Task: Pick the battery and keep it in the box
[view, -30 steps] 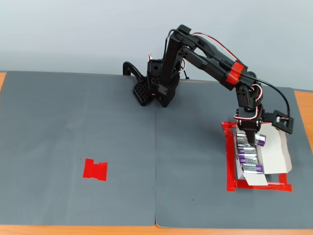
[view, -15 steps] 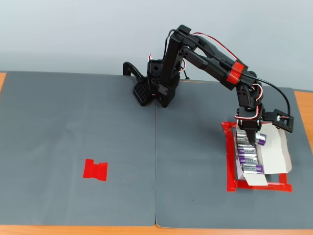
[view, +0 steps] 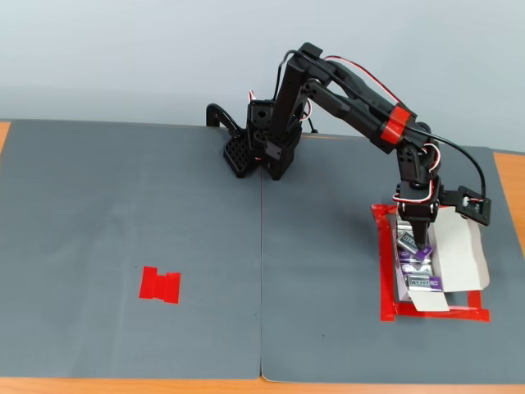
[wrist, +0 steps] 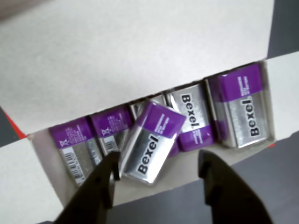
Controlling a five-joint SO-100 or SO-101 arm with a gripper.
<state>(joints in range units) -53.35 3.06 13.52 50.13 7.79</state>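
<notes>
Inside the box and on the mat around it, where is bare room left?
The box is crowded: batteries fill its row, and a tilted battery lies atop them beneath the open gripper. The grey mat is bare between the red tape patch and the arm's base.

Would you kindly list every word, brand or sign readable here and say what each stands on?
"Bexel": on the tilted battery between the open gripper fingers, wrist view.
"Bexel": on the middle battery in the box.
"Bexel": on the rightmost battery.
Fine print, barcode and symbols on the two left batteries: too small to read.
Fixed view: nothing legible.
</notes>
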